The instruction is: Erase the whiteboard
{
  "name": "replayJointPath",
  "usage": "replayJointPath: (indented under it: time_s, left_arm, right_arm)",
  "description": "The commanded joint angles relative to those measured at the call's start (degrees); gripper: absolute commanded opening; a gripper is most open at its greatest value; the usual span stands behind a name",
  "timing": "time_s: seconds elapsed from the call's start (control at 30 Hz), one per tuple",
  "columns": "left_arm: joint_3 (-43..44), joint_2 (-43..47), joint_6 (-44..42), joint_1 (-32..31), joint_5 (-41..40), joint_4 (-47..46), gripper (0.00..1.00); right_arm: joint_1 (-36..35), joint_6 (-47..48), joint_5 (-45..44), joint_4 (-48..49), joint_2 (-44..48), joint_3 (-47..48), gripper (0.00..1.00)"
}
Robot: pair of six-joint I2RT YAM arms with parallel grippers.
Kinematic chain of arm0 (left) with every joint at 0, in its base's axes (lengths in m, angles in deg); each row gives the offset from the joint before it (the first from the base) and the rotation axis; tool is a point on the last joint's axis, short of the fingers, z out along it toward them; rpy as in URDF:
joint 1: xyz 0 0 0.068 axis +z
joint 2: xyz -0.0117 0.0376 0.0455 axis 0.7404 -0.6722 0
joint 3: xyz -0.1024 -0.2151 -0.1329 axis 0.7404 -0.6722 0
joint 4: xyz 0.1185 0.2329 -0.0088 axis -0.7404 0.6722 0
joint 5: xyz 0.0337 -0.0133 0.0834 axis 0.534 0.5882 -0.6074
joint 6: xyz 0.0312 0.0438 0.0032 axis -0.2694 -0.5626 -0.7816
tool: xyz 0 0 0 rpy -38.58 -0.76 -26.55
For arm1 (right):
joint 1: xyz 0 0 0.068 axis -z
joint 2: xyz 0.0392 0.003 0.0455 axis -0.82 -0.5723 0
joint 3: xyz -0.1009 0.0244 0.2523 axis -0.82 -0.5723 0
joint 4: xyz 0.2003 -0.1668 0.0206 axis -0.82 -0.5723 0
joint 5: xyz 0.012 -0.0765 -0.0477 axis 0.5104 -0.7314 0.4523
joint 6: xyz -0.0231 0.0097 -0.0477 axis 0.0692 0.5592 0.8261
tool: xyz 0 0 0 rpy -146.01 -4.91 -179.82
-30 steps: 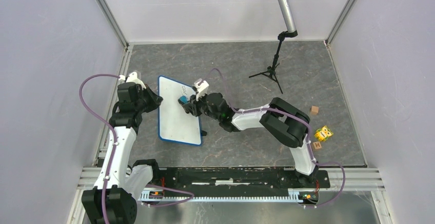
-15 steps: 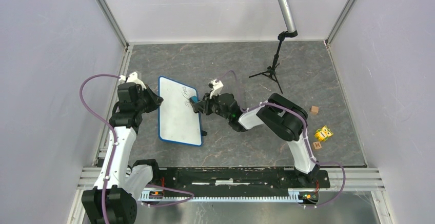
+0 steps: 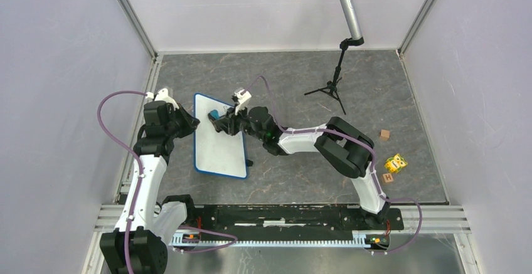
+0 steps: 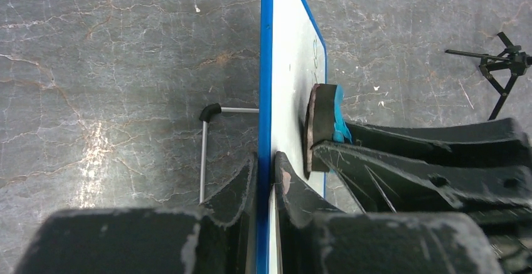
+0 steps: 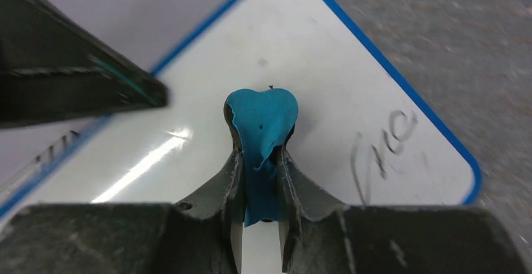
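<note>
A: Since the whiteboard (image 3: 221, 148) sits at the left of the grey table (image 3: 301, 79), who's got it?
B: L gripper (image 4: 266, 161), fingers pinched tight on its blue left rim.
A: & the R gripper (image 5: 260, 155)?
B: Squeezes a blue eraser (image 5: 261, 114), pad pressed on the board's far part. Black writing (image 5: 384, 148) sits just beside it, near the far right corner. Mic stand (image 3: 332, 87) stands well apart, far right.

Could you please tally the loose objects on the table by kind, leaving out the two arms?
whiteboard: 1
blue eraser: 1
microphone on tripod: 1
wooden blocks: 2
yellow patterned block: 1
Total: 6
</note>
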Motion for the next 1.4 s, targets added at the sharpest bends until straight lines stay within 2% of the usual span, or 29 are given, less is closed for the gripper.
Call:
replayJointPath:
  time_s: [0.0,0.27,0.4,0.6,0.77,0.87,1.03,1.13,1.37]
  left_arm:
    - [-0.2,-0.7,-0.6,-1.0,3.8,3.9,0.02]
    - [-0.1,-0.6,-0.5,-1.0,4.0,3.9,0.02]
    - [-0.1,-0.6,-0.5,-1.0,4.4,3.7,0.02]
    - [-0.2,-1.1,-0.5,-0.9,5.1,3.4,0.02]
    - [-0.2,-0.8,-0.6,-1.0,4.7,3.4,0.02]
    - [-0.2,-0.8,-0.5,-0.9,4.7,3.4,0.02]
    - [-0.2,-0.7,-0.5,-1.0,5.0,3.4,0.02]
    - [-0.2,-0.5,-0.5,-1.0,5.1,3.4,0.02]
    - [-0.3,-0.4,-0.5,-1.0,4.9,3.4,0.02]
  right_arm:
    - [-0.1,-0.9,5.1,-1.6,-2.4,4.5,0.06]
    - [5.3,-7.5,3.0,4.1,-6.7,-7.1,0.05]
    - [4.9,-5.0,2.8,-1.6,-5.7,-2.8,0.05]
    - [0.1,-0.2,5.2,-8.2,-3.3,9.3,0.05]
    - [0.9,-1.2,9.5,-10.6,-7.9,16.9,0.06]
    - [2.3,-2.0,7.8,-7.3,-9.3,10.8,0.06]
    - [7.1,-10.0,7.0,3.1,-9.9,-3.1,0.05]
    - [7.7,-8.6,7.6,-0.7,-9.8,-0.3,0.05]
    - [3.7,-6.7,10.6,-3.9,-8.4,10.4,0.06]
